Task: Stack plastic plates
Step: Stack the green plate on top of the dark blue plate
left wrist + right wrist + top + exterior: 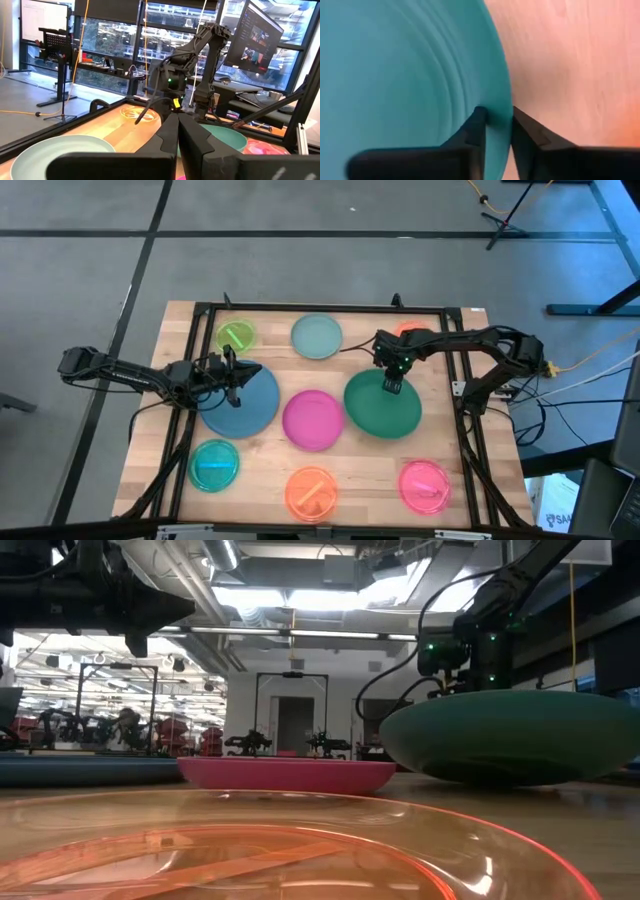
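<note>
I am pinching the far rim of the green plate (382,408) with my right gripper (392,385), one finger inside the rim and one outside, as the right wrist view shows. In the low view the plate looks tipped, its held edge raised and its other side low near the worktop (265,480); I judge I am gripping the rim because a flat plate offers no other hold.

My left gripper (243,373) is hovering over the blue plate's (245,405) edge, its fingers pressed together on nothing, probably waiting until I bring something over.

The magenta plate (313,419) is lying between the blue and green ones, just beside each. The teal plate (316,336) and the lime one (236,336) are sitting along the far edge, with a red-orange one (412,331) partly hidden behind my right arm. The cyan (214,464), orange (311,492) and pink (425,485) plates are lying along the near edge, well apart. Nothing is stacked yet, so I am judging the task barely begun.

The worktop is pale wood inside a black frame (300,308), standing on a grey floor (90,270). Beyond it, a bright workshop with ceiling lights, a monitor (257,37) and stands.
</note>
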Controlling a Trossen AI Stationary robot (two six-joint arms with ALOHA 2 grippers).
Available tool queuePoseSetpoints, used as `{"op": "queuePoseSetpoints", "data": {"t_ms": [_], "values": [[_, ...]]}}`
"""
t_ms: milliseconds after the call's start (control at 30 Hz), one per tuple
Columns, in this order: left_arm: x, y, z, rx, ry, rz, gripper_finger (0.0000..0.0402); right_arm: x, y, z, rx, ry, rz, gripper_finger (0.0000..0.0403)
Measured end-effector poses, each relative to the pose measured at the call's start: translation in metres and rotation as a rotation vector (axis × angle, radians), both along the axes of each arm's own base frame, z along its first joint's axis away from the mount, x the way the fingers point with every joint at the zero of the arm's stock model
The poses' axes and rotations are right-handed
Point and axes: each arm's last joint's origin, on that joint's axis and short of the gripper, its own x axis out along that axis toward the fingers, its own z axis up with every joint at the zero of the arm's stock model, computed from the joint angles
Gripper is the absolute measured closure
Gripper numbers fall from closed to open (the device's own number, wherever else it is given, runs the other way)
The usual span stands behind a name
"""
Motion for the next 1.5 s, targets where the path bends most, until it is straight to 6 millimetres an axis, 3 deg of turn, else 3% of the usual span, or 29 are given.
{"op": "queuePoseSetpoints", "data": {"t_ms": [133,533,1000,1167,1300,1500], "values": [[0.000,0.001,0.001,0.025,0.000,0.011,0.0396,0.001,0.000,0.002,0.008,-0.016,0.023,0.0393],[0.000,0.007,0.000,0.074,0.019,0.061,0.0396,0.019,-0.006,0.034,0.048,-0.070,0.059,0.0402],[0.000,0.007,0.001,0.144,0.044,0.074,0.0396,0.023,-0.006,0.055,0.106,-0.043,-0.014,0.0402],[0.000,0.007,0.001,0.148,0.045,0.075,0.0396,0.020,-0.006,0.055,0.076,-0.004,-0.028,0.0381],[0.000,0.007,0.001,0.148,0.045,0.075,0.0396,0.022,-0.009,0.055,0.072,-0.030,-0.032,0.0341],[0.000,0.007,0.000,0.140,0.043,0.073,0.0396,0.023,-0.011,0.039,0.021,-0.023,-0.034,0.0280]]}}
